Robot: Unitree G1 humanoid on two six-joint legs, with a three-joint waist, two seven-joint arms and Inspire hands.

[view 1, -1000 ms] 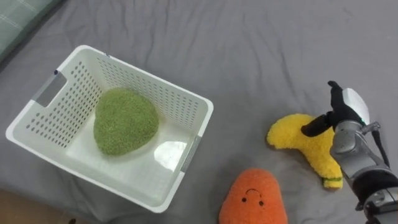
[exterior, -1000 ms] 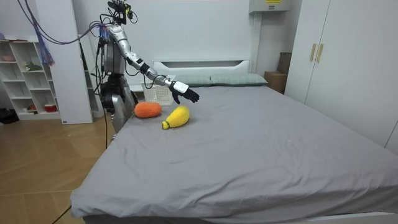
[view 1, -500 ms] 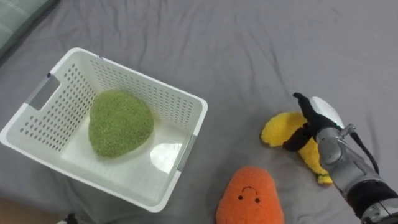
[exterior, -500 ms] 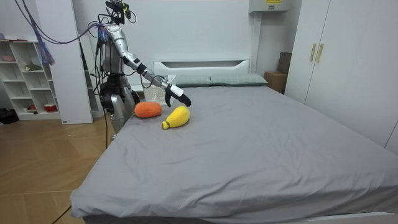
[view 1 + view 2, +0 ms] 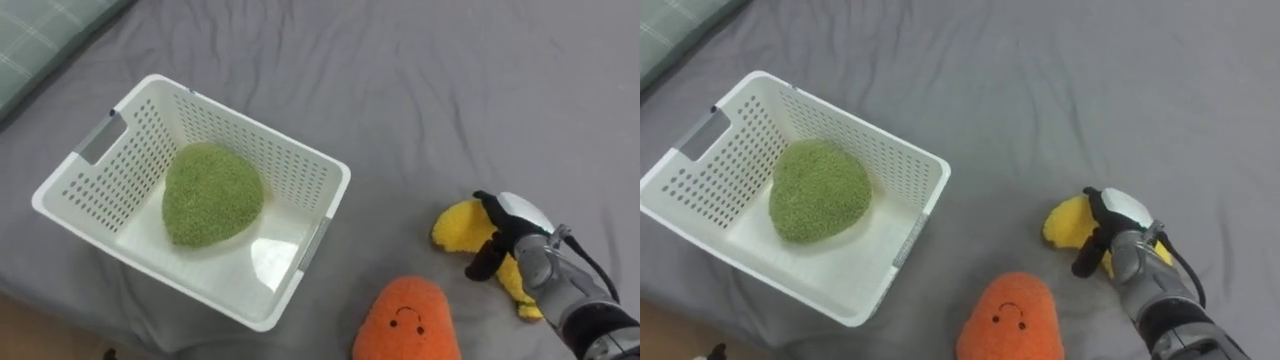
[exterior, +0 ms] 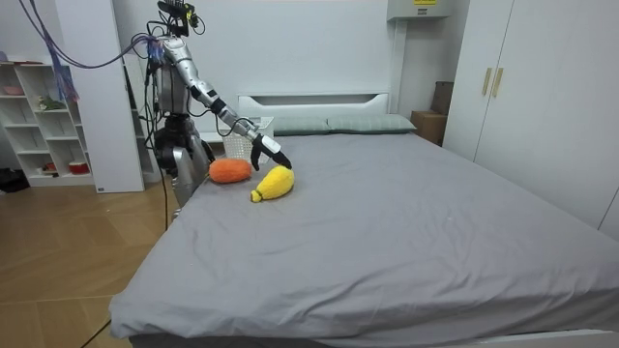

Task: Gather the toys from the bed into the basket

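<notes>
On the grey bed (image 5: 420, 90), left eye view: white basket (image 5: 262, 152) at left, its long side running from upper left to lower right. Green toy (image 5: 212, 195) lies inside it, towards the far end. Pillow (image 5: 40, 40) at the top left corner. Orange toy (image 5: 405, 325) lies at the bottom edge, near the basket's right corner but apart from it. Banana (image 5: 458, 228) lies to the right of the orange toy, on the sheet. Right hand (image 5: 518, 228) sits on the banana's middle, with the thumb down on the near side and a dark finger over the top. The fingers are still open round it, though the far side of the hand is hidden.

Room view: robot stands at the bed's (image 6: 387, 222) side, on the room view's left, near the headboard. Its right arm slopes down to the banana (image 6: 274, 182), with the right hand (image 6: 263, 155) on top. Orange toy (image 6: 230, 170) lies just beside the banana, on the robot's side. Basket (image 6: 237, 145) stands behind them.

Right eye view: same layout. Basket (image 5: 930, 170) with green toy (image 5: 818, 190) at left. Orange toy (image 5: 1010, 318) low in the centre. Right hand (image 5: 1120, 225) is open over the banana (image 5: 1065, 225), whose yellow end sticks out to the left of the thumb.
</notes>
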